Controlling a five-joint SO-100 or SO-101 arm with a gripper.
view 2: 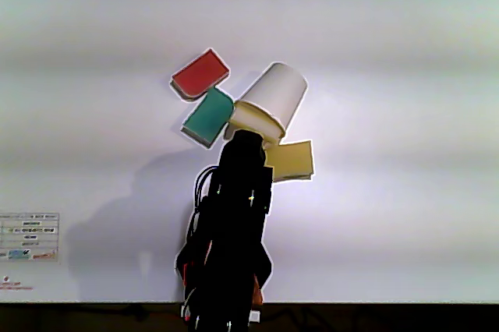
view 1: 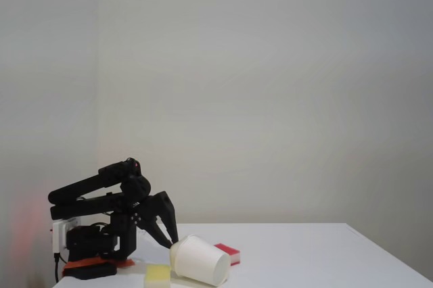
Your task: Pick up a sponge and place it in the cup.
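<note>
So the white paper cup (view 1: 200, 259) is lying tipped over on the white table (view 1: 304, 254) right now, mouth toward the arm, base pointing away. In the fixed view the black gripper (view 1: 170, 241) is reaching down right at the rolled rim, fingertips at or just inside the mouth. I can't tell whether the fingers are spread, closed, or pinching anything, since the arm is blocking them from above and they're too dark from the side.

The pale yellow sponge (view 2: 290, 160) is sitting flat on the table just beside the cup's mouth, partly tucked behind the arm in the other view. It's showing as a little yellow block (view 1: 157, 275) near the front edge in the fixed view. So it's not in the cup yet, as far as I can see.

What's worrying me:
- a paper cup on its side is going to roll or skid if the gripper nudges the rim, and the base is free to swing.
- the teal sponge (view 2: 208, 116) and red sponge (view 2: 200, 74) are crowding the other side of the cup, so a shoved cup could push them around.
- a wide soft sponge going into a sideways mouth could just fall back out.
- pressing on that rim could crush it.
</note>
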